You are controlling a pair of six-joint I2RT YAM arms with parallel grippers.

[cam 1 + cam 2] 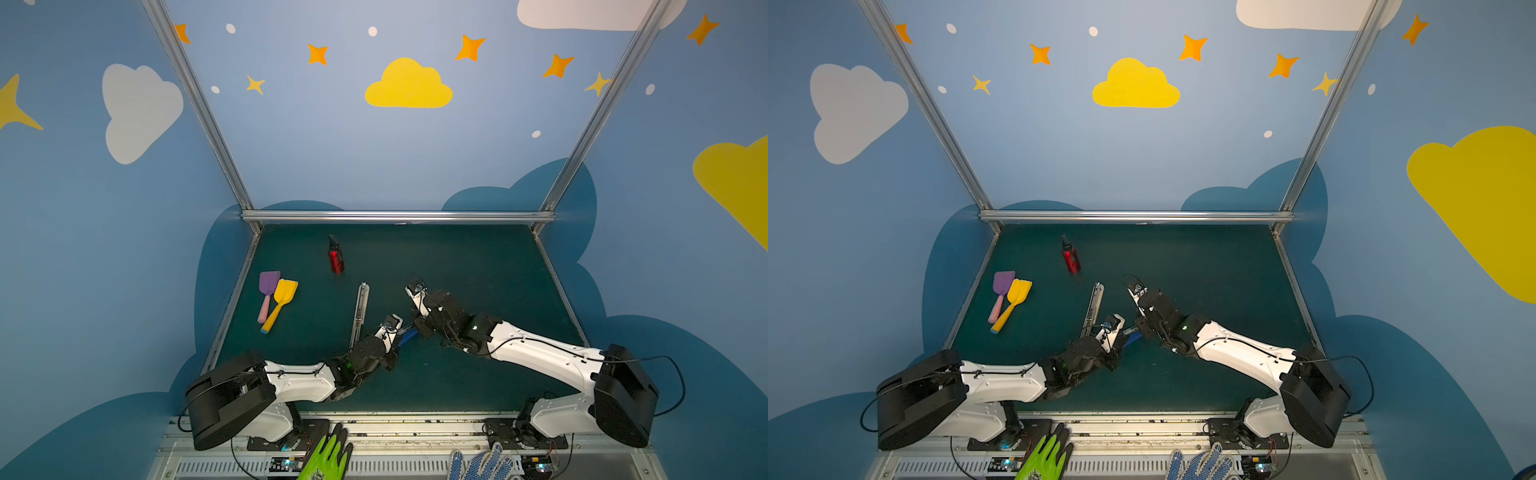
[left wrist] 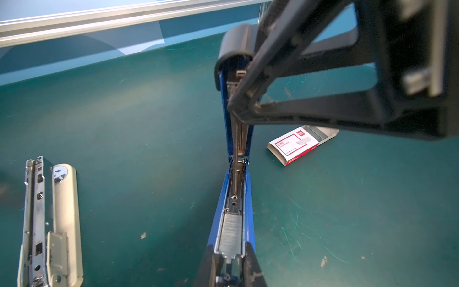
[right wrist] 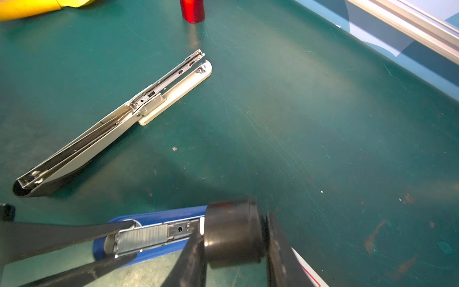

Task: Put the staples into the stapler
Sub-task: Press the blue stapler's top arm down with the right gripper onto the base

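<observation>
Left gripper [image 2: 229, 258] is clamping the blue stapler [image 2: 219, 211] steady while right gripper [image 3: 234, 238] is gripping its lid [image 2: 236, 42] open over seated staples [image 2: 229, 233].

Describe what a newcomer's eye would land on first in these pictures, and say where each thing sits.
First, the open blue stapler near the middle of the table, staples in its channel, held by the left gripper at one end and the right gripper at its black-capped lid. Left of it lies a grey stapler, opened flat; further left, a yellow spatula and a purple spatula.
</observation>
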